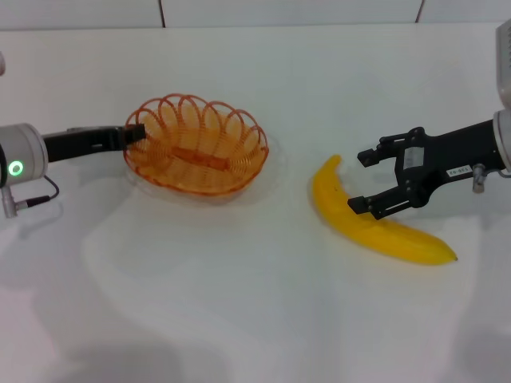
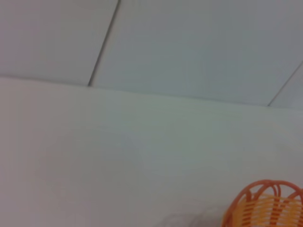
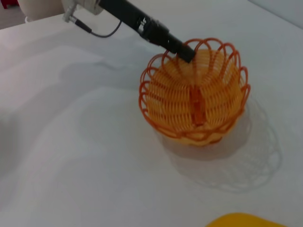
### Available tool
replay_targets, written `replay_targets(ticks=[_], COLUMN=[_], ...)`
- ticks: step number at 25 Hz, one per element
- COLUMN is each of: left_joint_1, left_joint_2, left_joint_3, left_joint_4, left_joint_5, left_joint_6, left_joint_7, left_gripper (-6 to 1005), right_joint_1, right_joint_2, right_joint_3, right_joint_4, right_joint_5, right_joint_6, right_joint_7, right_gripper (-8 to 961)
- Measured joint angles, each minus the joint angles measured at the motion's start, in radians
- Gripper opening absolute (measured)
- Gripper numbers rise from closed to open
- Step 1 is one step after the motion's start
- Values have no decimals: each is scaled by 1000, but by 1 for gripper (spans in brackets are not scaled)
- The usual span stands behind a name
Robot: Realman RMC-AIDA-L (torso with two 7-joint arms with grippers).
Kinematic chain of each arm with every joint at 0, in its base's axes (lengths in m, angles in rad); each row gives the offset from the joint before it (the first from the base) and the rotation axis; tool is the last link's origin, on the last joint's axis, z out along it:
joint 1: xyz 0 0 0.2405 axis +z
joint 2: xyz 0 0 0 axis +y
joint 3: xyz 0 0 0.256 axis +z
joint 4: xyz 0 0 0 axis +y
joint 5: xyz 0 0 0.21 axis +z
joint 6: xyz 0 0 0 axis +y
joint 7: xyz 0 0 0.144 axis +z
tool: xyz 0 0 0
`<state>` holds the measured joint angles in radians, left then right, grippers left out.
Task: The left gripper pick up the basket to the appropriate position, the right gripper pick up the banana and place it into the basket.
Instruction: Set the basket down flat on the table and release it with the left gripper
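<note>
The orange wire basket is at centre-left, and its shadow lies offset on the table in the right wrist view, so it hangs slightly raised. My left gripper is shut on the basket's left rim; the right wrist view shows this grip too, with the left gripper at the basket's edge. A part of the basket's rim shows in the left wrist view. The yellow banana lies on the table at the right. My right gripper is open over the banana's upper half. A sliver of banana shows in the right wrist view.
The white table runs to a wall at the back. A thin grey cable hangs at the left arm's wrist joint.
</note>
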<state>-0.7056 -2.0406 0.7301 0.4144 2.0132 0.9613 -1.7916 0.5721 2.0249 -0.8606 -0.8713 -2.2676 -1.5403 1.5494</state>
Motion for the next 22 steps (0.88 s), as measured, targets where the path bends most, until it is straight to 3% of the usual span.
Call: replay_targets(ticks=[22], left_joint_1=[3], left_joint_2=[0], left_joint_3=[-6], left_joint_4=[-29], left_joint_5=[-1], left_joint_6=[-23], left_joint_7=[-9], left_gripper=[97], right_joint_1=[1], right_joint_2=[1], right_joint_3=[0], right_joint_4=[0], right_joint_5=[1], right_joint_6=[-5], right_joint_7=[5], right_gripper=[890])
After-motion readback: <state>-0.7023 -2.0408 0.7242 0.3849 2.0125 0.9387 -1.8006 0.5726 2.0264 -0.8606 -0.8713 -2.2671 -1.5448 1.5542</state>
